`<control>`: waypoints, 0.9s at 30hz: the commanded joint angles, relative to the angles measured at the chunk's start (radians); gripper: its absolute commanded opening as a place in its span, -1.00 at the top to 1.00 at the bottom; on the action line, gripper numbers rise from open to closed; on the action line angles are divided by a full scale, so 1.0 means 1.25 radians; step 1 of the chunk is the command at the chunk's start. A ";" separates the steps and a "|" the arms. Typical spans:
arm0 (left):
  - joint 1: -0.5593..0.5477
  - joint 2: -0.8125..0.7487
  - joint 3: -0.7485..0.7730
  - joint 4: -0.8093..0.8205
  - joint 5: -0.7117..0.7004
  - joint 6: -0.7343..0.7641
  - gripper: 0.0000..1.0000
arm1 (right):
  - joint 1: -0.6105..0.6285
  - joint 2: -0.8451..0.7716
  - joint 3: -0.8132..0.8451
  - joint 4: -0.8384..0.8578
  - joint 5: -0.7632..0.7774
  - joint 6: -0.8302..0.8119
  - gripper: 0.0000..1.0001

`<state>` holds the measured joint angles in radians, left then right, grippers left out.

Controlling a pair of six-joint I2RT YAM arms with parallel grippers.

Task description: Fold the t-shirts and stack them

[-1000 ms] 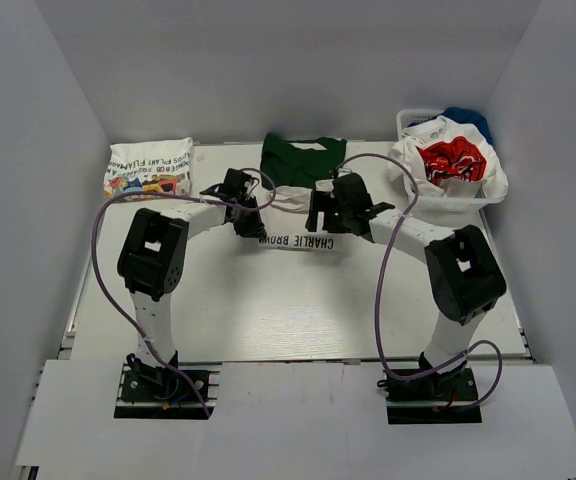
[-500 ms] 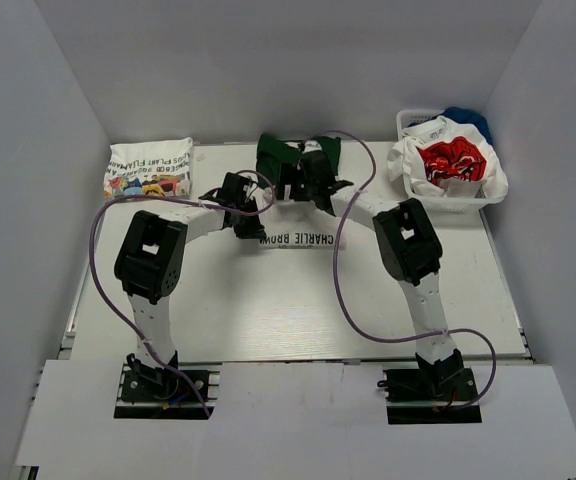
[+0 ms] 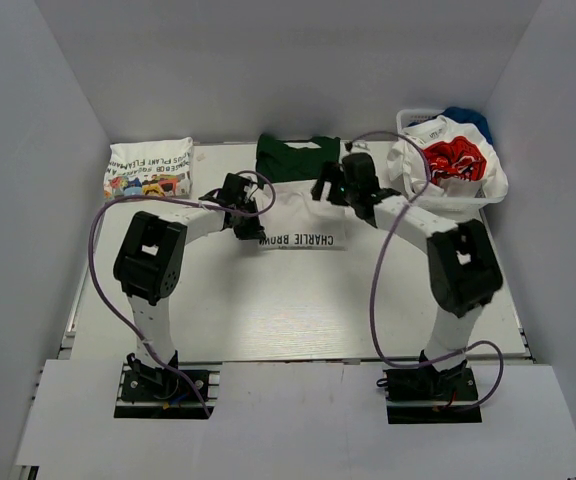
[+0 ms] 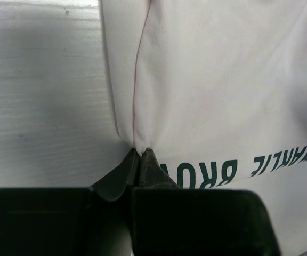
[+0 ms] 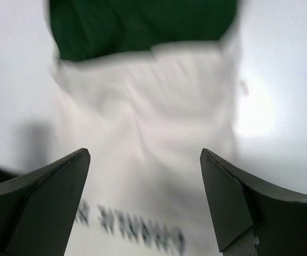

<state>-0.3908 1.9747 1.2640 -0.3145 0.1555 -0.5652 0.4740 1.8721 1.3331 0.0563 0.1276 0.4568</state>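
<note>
With the shirt (image 3: pixel 303 205) laid on the surface (image 3: pixel 268 310), 1 edge pinched tight by the left tool (image 4: pixel 140 154) and nothing held by the wide-open right tool (image 5: pixel 144 154), it could be bunched if pulled.

The white desk (image 3: pixel 288 300) carried a folded colour-printed t-shirt (image 3: pixel 148 168) at its far left corner. A green-and-white t-shirt (image 3: pixel 296 203) lay spread at the far middle, and a white basket (image 3: pixel 404 120) stood at the far right.

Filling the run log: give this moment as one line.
left end effector: shut on Charlie Brown tee | right end effector: open above it
</note>
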 commanded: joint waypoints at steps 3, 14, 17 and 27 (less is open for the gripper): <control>-0.005 -0.047 -0.071 -0.072 -0.015 0.019 0.62 | -0.024 -0.189 -0.256 -0.040 -0.061 0.070 -0.79; -0.005 -0.090 -0.110 -0.050 0.018 0.019 0.04 | -0.044 -0.122 -0.310 -0.056 -0.200 0.065 -0.42; -0.005 -0.090 -0.122 -0.043 0.040 0.019 0.04 | -0.044 -0.112 -0.325 -0.022 -0.232 0.079 -0.30; -0.013 -0.041 -0.138 -0.002 0.106 0.019 1.00 | -0.044 -0.090 -0.348 0.011 -0.230 0.095 0.67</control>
<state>-0.3923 1.8782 1.1023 -0.2527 0.2630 -0.5625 0.4248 1.7638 0.9173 0.0360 -0.1532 0.5674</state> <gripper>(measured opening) 0.083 0.222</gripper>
